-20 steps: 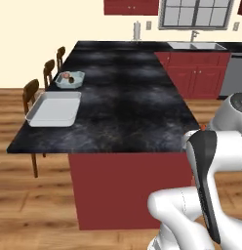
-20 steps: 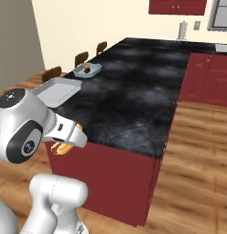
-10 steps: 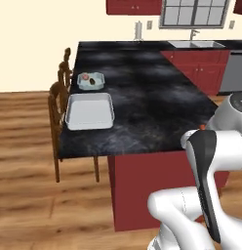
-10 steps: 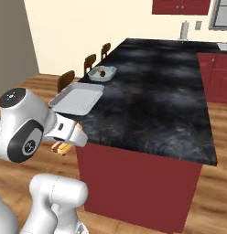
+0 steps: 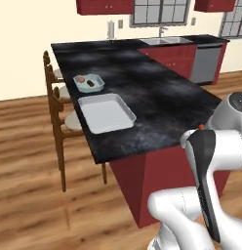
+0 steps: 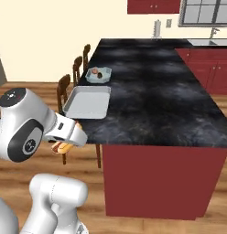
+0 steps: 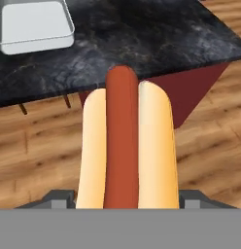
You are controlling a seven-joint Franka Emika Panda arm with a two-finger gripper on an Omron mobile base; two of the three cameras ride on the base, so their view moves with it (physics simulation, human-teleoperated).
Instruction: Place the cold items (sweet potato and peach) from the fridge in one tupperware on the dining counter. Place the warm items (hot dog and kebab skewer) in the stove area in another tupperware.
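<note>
Taking the dining counter (image 5: 157,97) as landmark and reading left to right, the empty white tupperware (image 5: 106,113) lies along its stool-side edge, with the smaller teal tupperware (image 5: 89,82) just behind it. The gripper (image 7: 123,202), off the counter's near corner, is clenched on the hot dog (image 7: 123,146). The hot dog's long axis points toward the counter, and the white tupperware lies ahead and to the left of the jaws.

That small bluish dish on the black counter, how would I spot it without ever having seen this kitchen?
Find the long black counter with wooden chairs along one side. Near that edge sits a flat white tray; beyond it is the teal dish, smaller, holding rounded food.
</note>
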